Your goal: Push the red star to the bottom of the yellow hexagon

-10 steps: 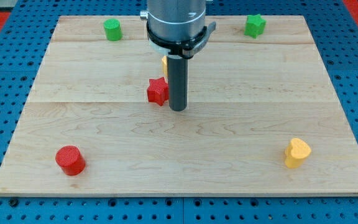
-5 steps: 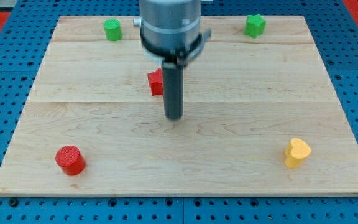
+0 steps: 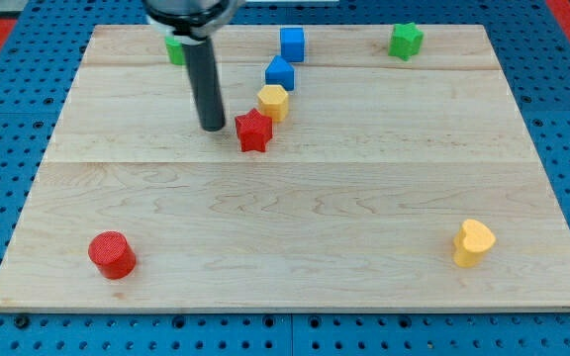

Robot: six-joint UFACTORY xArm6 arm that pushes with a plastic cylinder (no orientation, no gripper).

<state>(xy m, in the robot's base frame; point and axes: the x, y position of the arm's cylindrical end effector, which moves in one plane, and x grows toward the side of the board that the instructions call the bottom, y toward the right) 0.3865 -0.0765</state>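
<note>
The red star [image 3: 253, 131] lies near the board's middle, just below-left of the yellow hexagon [image 3: 273, 101] and touching or nearly touching it. My tip [image 3: 212, 126] rests on the board a short way to the left of the red star, with a small gap between them. The rod rises from the tip toward the view's top.
A blue block [image 3: 280, 73] sits just above the yellow hexagon, and a blue cube [image 3: 292, 44] above that. A green cylinder [image 3: 174, 49], partly hidden by the rod, and a green star [image 3: 405, 40] sit at the top. A red cylinder [image 3: 112, 254] is bottom left, a yellow heart [image 3: 473, 242] bottom right.
My tip moved from right of and below the red star up and over to its left side. The arm no longer hides the yellow hexagon and blue blocks. The star shifted slightly.
</note>
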